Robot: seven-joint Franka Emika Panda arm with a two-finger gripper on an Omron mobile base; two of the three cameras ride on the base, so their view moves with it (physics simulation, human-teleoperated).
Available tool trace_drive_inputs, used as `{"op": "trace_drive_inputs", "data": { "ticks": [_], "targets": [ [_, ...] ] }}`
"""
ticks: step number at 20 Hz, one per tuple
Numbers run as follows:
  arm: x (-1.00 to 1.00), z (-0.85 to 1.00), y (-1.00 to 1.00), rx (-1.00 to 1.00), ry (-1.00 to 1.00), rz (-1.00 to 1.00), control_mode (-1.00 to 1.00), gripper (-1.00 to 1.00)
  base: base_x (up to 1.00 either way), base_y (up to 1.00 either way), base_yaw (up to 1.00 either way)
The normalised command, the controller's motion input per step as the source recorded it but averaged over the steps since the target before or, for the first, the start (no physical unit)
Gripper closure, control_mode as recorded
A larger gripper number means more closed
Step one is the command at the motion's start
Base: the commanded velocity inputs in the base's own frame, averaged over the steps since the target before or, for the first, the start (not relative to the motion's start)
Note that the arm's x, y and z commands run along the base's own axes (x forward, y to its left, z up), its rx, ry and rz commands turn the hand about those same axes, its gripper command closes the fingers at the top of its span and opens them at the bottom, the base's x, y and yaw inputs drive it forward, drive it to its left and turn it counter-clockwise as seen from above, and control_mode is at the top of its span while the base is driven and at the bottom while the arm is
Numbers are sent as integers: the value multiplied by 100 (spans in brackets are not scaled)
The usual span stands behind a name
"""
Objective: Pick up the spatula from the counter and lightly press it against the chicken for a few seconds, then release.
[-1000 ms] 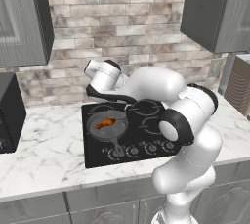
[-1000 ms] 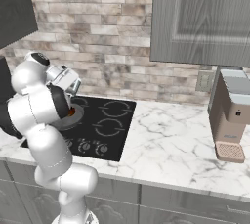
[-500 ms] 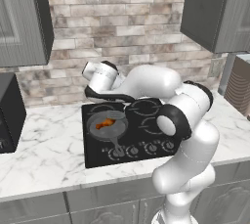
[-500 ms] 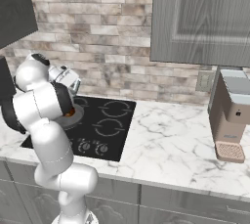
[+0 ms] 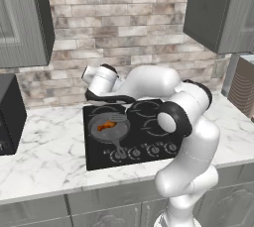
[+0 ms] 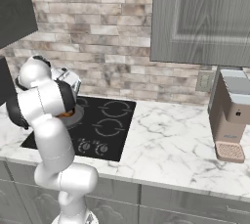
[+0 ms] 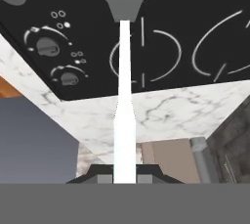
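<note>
Chicken lay in the pan on the cooktop. My hand was clenched on the spatula at the end of its white handle, grey blade out over the burners. It seemed light, stiff and smooth, so a firm pinch suited it.
</note>
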Motion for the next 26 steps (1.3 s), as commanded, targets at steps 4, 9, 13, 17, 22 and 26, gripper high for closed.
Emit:
{"op": "trace_drive_inputs", "data": {
  "ticks": [4, 9, 13, 17, 22, 26],
  "targets": [
    [16, -7, 6, -3, 1, 0, -100, 100, 0, 0, 0],
    [17, -7, 7, -3, 1, 0, -100, 100, 0, 0, 0],
    [12, -6, 5, -3, 0, 0, -100, 100, 0, 0, 0],
    [9, -10, 5, -3, 0, 0, -100, 100, 0, 0, 0],
    [6, -12, 5, -3, 0, 0, -100, 100, 0, 0, 0],
    [8, -7, 3, -3, 0, 0, -100, 100, 0, 0, 0]
  ]
}}
